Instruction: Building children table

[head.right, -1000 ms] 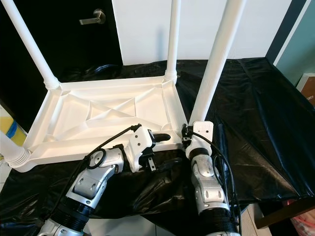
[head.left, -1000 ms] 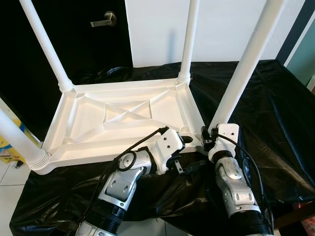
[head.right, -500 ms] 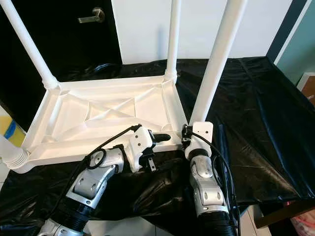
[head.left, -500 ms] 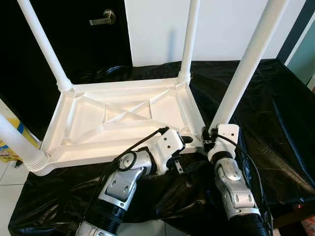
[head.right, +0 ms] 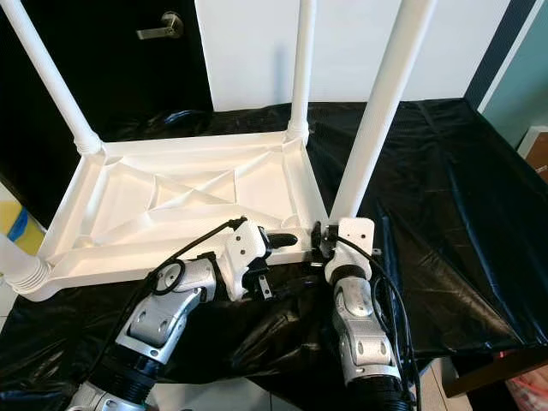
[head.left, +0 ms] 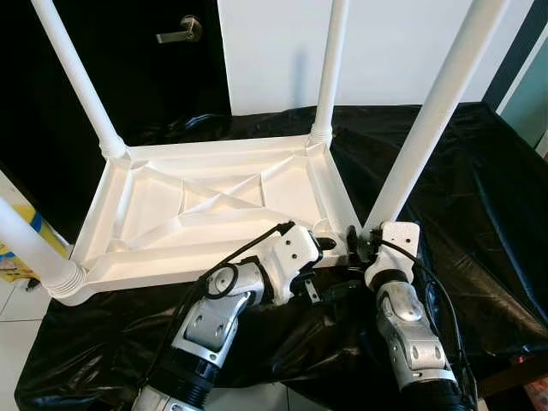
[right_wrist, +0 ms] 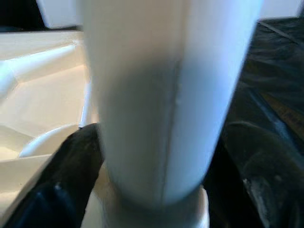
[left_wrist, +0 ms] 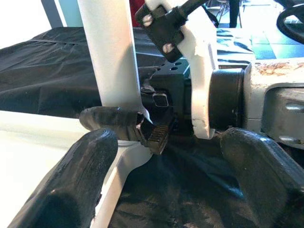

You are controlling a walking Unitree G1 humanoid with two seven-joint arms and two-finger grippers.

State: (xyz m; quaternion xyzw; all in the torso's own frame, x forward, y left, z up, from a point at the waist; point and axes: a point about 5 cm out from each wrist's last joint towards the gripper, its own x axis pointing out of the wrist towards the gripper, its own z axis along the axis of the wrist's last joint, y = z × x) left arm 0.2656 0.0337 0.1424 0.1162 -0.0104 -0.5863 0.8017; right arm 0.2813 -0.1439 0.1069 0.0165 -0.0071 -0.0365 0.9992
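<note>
A white plastic children's table [head.left: 154, 157] lies upside down on a black sheet. Three legs stand in its corner sockets: back left [head.left: 81, 81], back right [head.left: 330, 68] and front left [head.left: 30, 248]. The fourth leg [head.left: 428, 111] rises from the front right corner. My right gripper [head.left: 358, 242] is open around that leg's base [right_wrist: 152, 95], one finger [right_wrist: 71, 175] on each side. My left gripper [head.left: 318, 248] is open beside it at the table's front rim. Its fingers [left_wrist: 71, 185] are spread wide, with one over the rim.
The black sheet [head.left: 462, 188] covers the worktop, whose front edge runs just below my arms. Behind stand a black door with a lever handle [head.left: 181, 32] and a white wall. A yellow and blue object [head.left: 13, 253] sits on the tiled floor at left.
My right wrist has turned a little at the leg's base, and the leg leans slightly further right. The left gripper has stayed where it was.
</note>
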